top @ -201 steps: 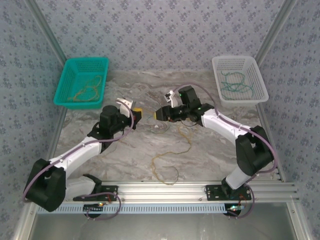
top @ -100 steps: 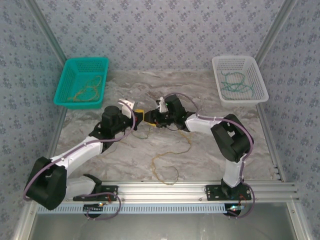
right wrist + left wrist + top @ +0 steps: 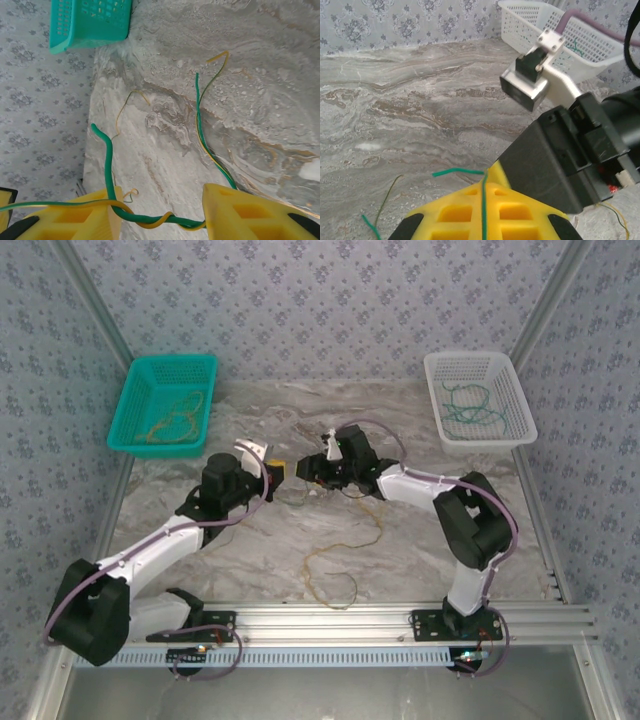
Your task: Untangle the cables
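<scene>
Separation step in hand. My left end effector (image 3: 273, 470) is clamped on the green cable (image 3: 457, 173) at table centre. My right end effector (image 3: 160, 200) stands half-wide, and the green strand twisted with the orange-tan cable (image 3: 218, 56) crosses its gap ungripped. Next, I judge: grip, then draw toward 3 o'clock.

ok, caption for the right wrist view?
Right gripper, jaws apart, straddles a green cable twisted with an orange-tan cable over the marble table, teal basket beyond.
</scene>
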